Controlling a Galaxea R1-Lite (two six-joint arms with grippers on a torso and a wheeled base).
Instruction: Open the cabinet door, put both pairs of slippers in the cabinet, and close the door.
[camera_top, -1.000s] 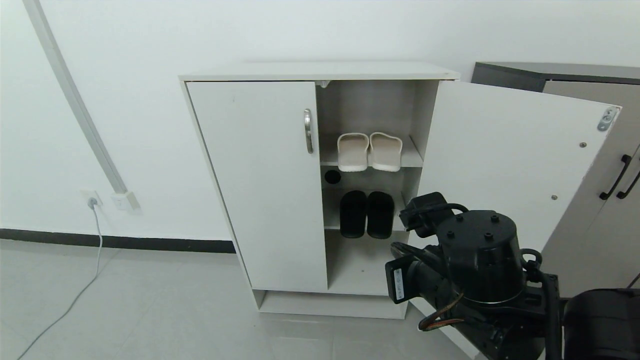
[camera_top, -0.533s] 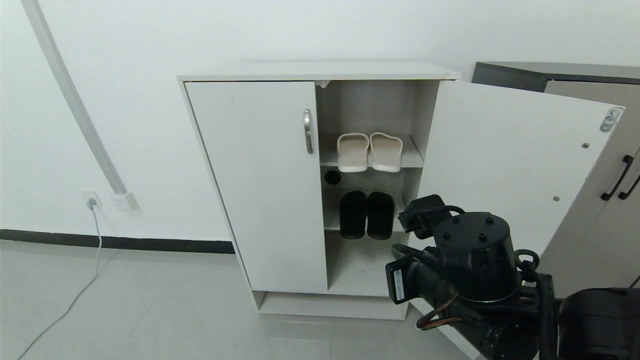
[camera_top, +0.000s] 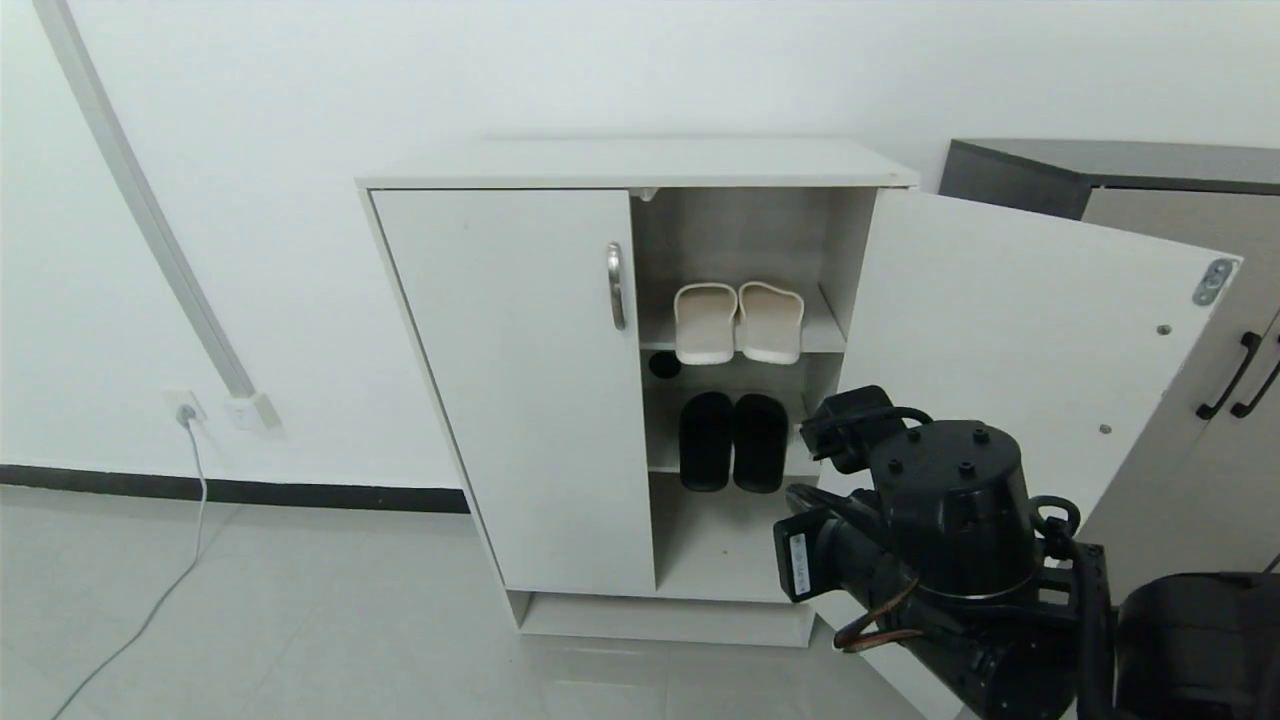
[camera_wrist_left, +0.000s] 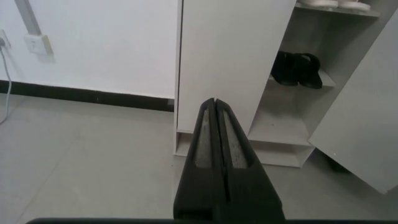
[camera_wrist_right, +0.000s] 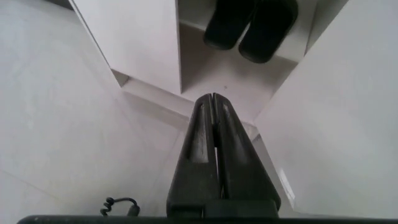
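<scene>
A wall socket (camera_top: 184, 408) sits low at far left, below a grey conduit (camera_top: 135, 195) slanting up the white wall. The white cabinet (camera_top: 640, 162) stands on the tiled floor (camera_top: 300, 620) against that wall. Its left door (camera_top: 520, 380) is shut, with a metal handle (camera_top: 616, 286) at its inner edge. The left gripper (camera_wrist_left: 215, 104), fingers pressed together and holding nothing, points toward the foot of the shut door, above the floor. In the open right half of the cabinet, the beige slippers (camera_top: 738, 320) sit side by side on the upper shelf (camera_top: 825, 335). The black slippers (camera_top: 733, 440) sit side by side on the shelf below. The right gripper (camera_wrist_right: 212, 99), likewise closed and empty, hangs over the floor just before the cabinet's base, with the black slippers beyond it. The right door (camera_top: 1010, 330) stands swung wide open, the right arm (camera_top: 950, 540) in front of its lower part. A grey cabinet (camera_top: 1180, 420) with black handles stands at far right.
</scene>
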